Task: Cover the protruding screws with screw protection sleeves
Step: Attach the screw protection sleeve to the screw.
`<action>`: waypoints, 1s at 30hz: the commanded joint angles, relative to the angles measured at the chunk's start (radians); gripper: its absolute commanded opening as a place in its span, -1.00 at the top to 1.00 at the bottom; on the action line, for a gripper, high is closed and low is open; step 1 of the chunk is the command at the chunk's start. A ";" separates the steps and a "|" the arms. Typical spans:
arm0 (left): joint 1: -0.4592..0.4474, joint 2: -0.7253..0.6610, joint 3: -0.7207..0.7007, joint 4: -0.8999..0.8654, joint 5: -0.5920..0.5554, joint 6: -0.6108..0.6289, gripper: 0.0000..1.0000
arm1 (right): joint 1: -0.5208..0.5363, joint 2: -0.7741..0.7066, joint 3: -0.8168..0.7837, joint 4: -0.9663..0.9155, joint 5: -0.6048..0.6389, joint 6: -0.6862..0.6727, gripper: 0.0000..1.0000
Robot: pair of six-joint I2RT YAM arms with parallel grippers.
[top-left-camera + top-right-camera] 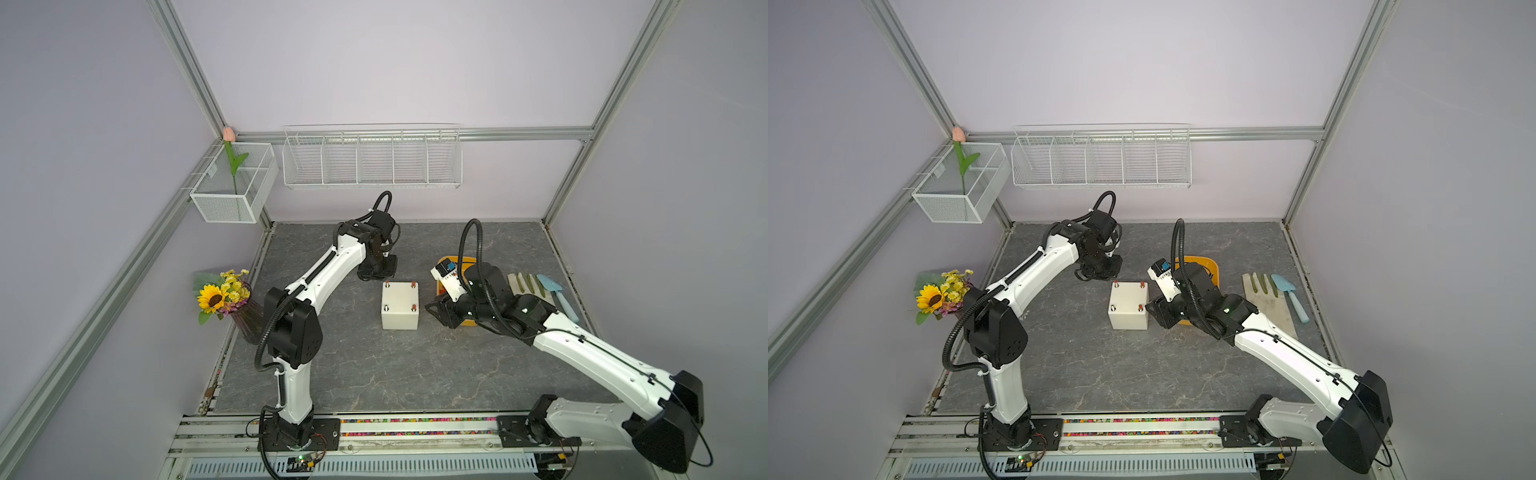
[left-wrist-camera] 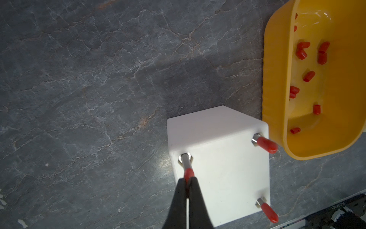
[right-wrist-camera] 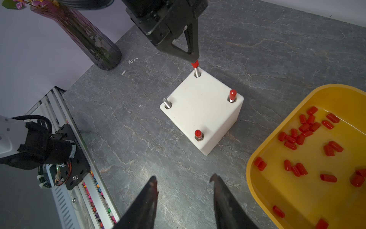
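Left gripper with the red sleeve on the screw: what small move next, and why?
Probably press straight down along the screw. The left gripper is shut on a sleeve capping only the tip, bare shaft showing below; two other sleeves sit lower.

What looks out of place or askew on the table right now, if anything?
I see nothing spilled or damaged. One sleeve, pinched in the left gripper, sits only on the tip of its screw, with bare shaft below it, unlike the two seated sleeves.
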 commanded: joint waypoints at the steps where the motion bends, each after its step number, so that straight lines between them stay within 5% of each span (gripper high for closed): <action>1: 0.003 0.029 0.032 -0.031 0.005 0.013 0.90 | 0.008 -0.017 -0.014 0.014 -0.006 -0.016 0.06; 30: 0.000 0.052 0.030 -0.035 0.023 0.017 0.90 | 0.007 -0.022 -0.020 0.014 0.004 -0.017 0.06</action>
